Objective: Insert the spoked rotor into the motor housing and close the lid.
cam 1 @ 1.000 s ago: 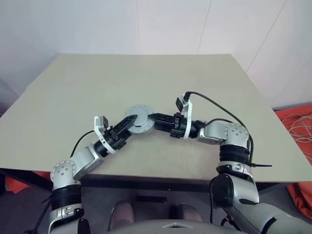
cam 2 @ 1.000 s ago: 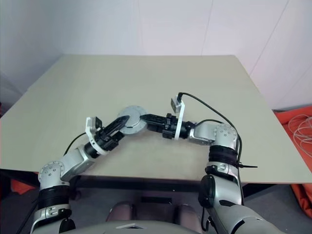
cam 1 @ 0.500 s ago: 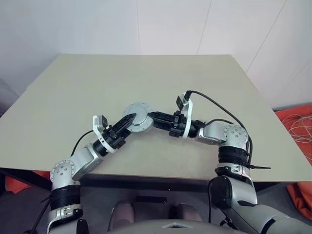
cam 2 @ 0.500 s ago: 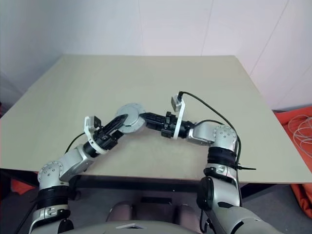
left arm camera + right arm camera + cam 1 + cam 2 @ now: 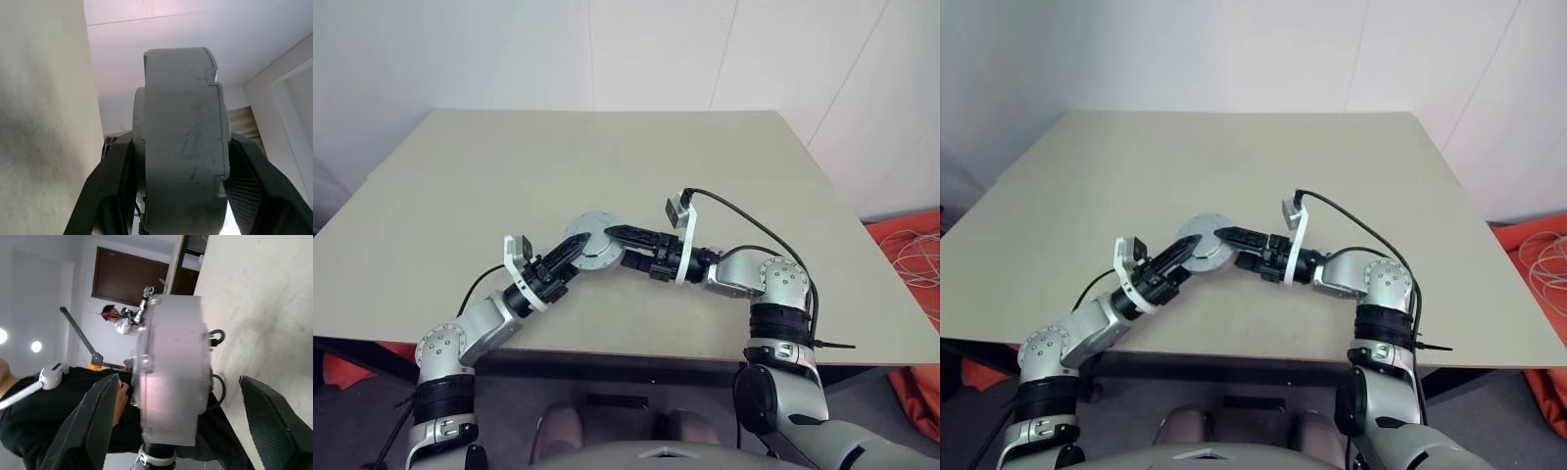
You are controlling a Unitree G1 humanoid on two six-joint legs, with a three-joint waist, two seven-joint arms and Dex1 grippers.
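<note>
Left gripper [image 5: 570,251]: squeezing the closed motor housing [image 5: 591,238], middle of the frame.
Right gripper [image 5: 615,245]: fingers wide apart around the housing edge.
Table [image 5: 724,176]: tan.

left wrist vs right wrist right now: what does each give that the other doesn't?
Left wrist only: the left gripper shut on the round assembly, both black fingers pressed against its faces, with a plain wall and ceiling behind.

Right wrist only: the right gripper open, its fingers standing clear of the assembly on both sides; a person in dark clothing behind; a dark doorway.

Both: the same silver disc-shaped assembly seen edge-on, and the beige table beside it.
</note>
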